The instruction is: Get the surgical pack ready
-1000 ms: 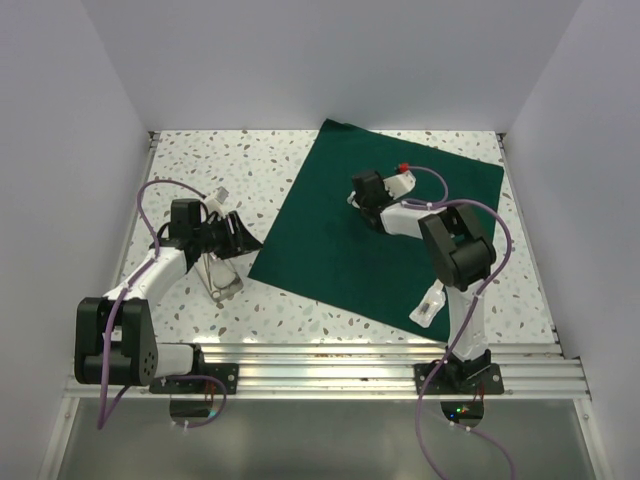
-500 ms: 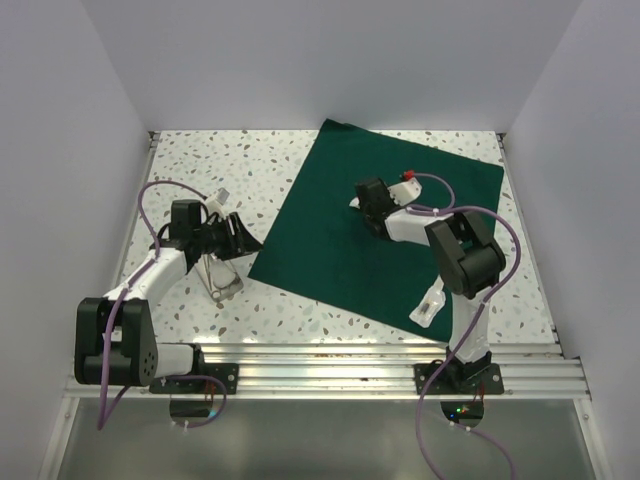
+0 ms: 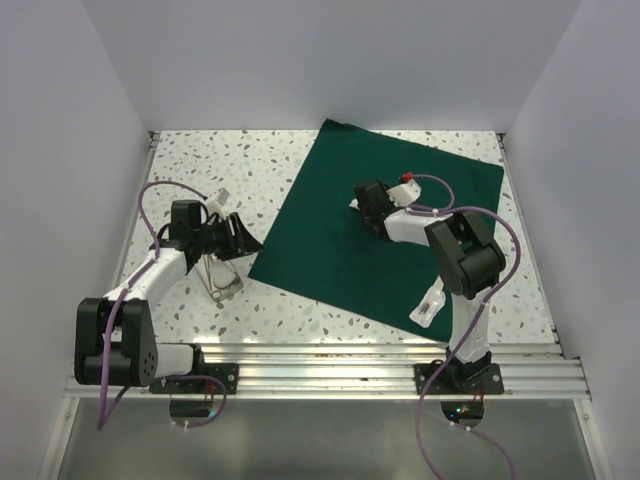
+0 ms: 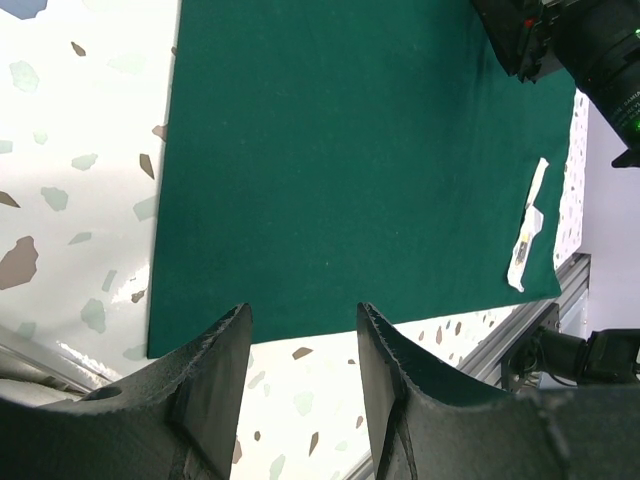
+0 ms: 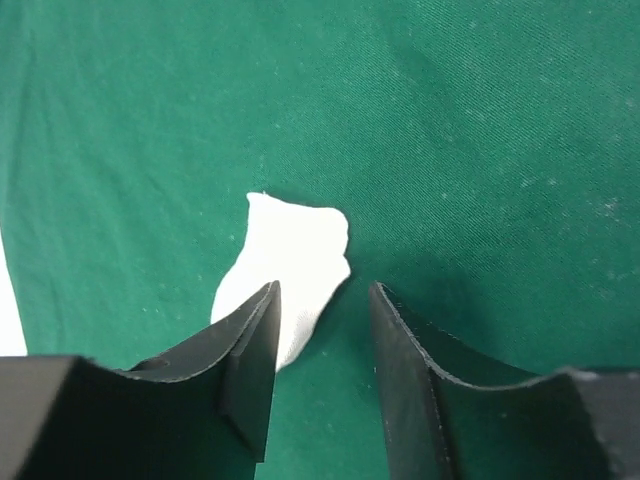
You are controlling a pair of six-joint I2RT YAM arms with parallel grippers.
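While gauze [image 5: 285,275] is laid on the drape [image 5: 450,120] beneath the parted right tool [image 5: 322,300], a clean lift-off is judged needed; left tool [image 4: 300,325] parted

A cloth [image 3: 330,235] is spread over the right half of the worktop [image 3: 215,165]. A gauze pad [image 5: 285,268] is laid near the cloth's middle and a packet [image 3: 428,303] by its front edge. A tray [image 3: 222,282] is set left of the cloth.
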